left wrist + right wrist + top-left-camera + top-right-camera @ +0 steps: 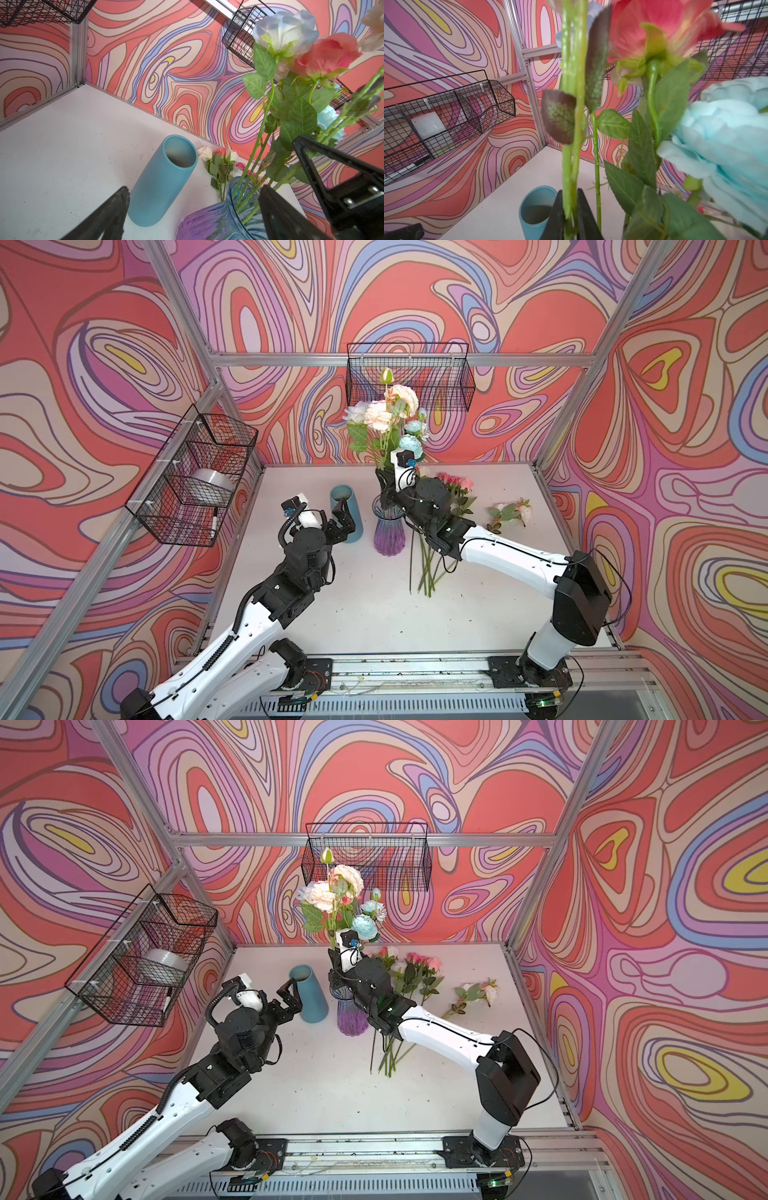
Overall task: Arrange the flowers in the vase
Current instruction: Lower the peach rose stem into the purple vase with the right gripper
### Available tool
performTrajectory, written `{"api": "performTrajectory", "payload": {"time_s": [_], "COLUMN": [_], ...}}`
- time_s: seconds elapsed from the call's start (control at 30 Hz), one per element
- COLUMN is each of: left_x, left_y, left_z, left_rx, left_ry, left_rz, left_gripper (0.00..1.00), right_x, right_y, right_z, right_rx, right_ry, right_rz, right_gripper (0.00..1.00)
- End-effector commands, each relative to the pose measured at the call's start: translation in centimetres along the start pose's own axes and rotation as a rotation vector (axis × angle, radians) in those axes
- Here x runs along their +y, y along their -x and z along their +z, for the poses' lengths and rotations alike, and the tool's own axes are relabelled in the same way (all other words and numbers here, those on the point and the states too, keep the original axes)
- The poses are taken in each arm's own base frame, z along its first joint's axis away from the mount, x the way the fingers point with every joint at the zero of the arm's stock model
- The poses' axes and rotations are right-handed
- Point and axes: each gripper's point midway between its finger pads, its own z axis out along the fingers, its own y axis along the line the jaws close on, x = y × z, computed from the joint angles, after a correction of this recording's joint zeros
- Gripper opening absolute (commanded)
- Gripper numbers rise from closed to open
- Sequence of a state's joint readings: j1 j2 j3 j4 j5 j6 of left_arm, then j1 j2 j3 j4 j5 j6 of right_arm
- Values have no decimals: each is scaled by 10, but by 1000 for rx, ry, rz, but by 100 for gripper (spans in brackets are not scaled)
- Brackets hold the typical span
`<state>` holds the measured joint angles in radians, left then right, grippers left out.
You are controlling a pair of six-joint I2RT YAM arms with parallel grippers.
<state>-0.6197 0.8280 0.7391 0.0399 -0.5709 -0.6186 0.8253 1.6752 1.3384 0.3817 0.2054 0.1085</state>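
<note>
Nearest, flat on the white desk (332,614): loose bunch of pink and white artificial roses (455,483), at 4 o'clock of the vase, stem ends toward the near edge, partly under the right arm (511,547). A single pale-pink sprig (509,512) lies apart at 3 o'clock.

Next, left jaws: spread wide in the air, short of the teal ceramic cylinder (164,176). Contact: none. It stands at 9 o'clock, just beside the ribbed purple-to-blue glass vase (389,539).

Over the vase mouth, right jaws: pinching two green stems (567,166).

The vase holds upright cream-peach, white, coral and light-blue flowers (379,419).

Far wall, 12 o'clock: black wire basket (409,377).
</note>
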Motion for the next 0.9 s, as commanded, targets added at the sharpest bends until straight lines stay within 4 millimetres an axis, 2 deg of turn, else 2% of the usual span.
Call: {"api": "performTrajectory", "payload": {"time_s": [0.0, 0.37, 0.6, 0.87], "left_x": [-2, -2, -2, -8], "left_y": [10, 11, 13, 15], "left_z": [-2, -3, -4, -6], "left_rx": [-9, -12, -15, -11], "left_ry": [-2, -3, -8, -41], "left_rz": [-23, -27, -31, -24], "left_gripper": [97, 97, 97, 97], "right_x": [0, 15, 18, 16], "right_y": [16, 9, 17, 35], "right_z": [-8, -13, -27, -52], "right_rx": [-18, 24, 13, 4], "right_ry": [-14, -14, -27, -41], "right_rz": [-9, -69, -76, -64], "right_gripper": [14, 23, 24, 25]}}
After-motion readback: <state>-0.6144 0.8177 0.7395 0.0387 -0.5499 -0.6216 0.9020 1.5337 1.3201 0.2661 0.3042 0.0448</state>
